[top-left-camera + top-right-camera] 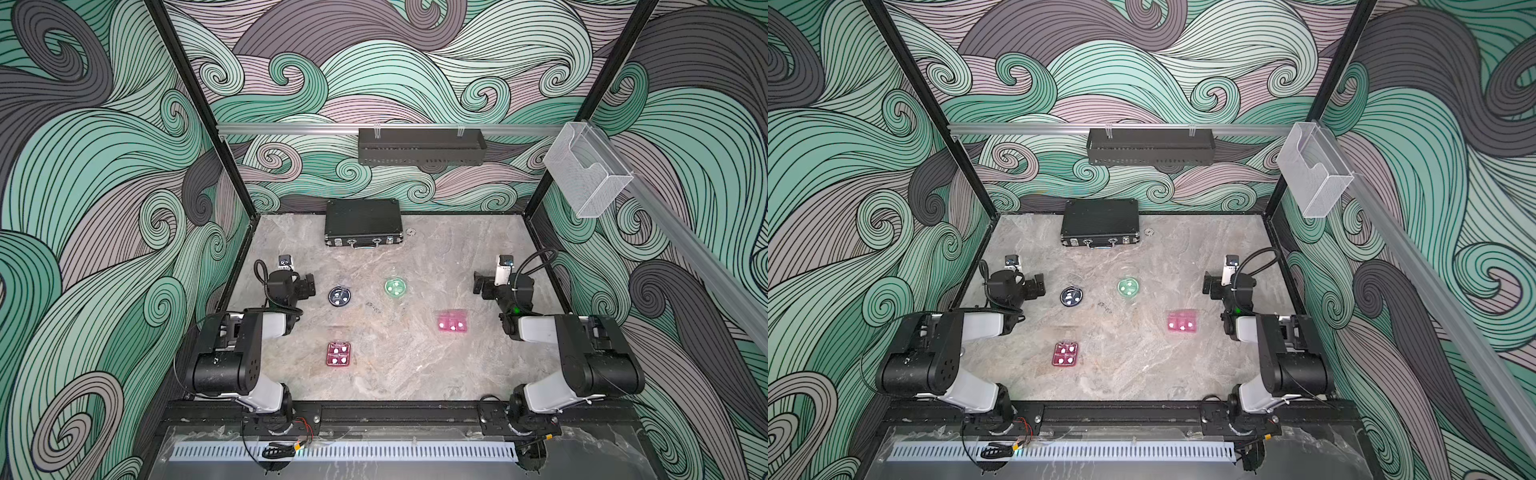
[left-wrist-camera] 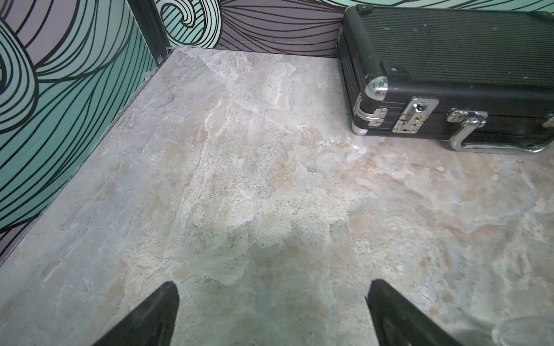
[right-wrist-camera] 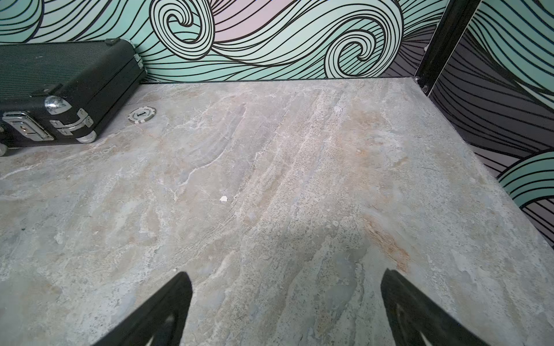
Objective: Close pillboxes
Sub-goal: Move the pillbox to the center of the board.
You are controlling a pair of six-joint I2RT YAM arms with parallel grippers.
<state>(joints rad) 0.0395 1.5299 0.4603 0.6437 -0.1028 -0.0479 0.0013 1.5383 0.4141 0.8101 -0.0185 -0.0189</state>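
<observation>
Four pillboxes with white pills lie on the marble table in both top views: a round dark blue one (image 1: 339,296) (image 1: 1071,296), a round green one (image 1: 395,287) (image 1: 1128,287), a rectangular light pink one (image 1: 452,322) (image 1: 1182,322) and a square dark pink one (image 1: 338,354) (image 1: 1065,354). Faint clear lids seem to stand open behind them. My left gripper (image 1: 309,284) (image 2: 271,287) hovers open, just left of the blue box. My right gripper (image 1: 478,284) (image 3: 286,277) is open too, to the right of the green box. Only bare table lies between the fingers of both.
A closed black briefcase (image 1: 363,222) (image 2: 449,75) (image 3: 60,84) with metal latches lies at the back wall, with a poker chip (image 1: 411,231) (image 3: 141,114) beside it. A black tray (image 1: 419,145) and a clear holder (image 1: 586,170) hang on the wall rails.
</observation>
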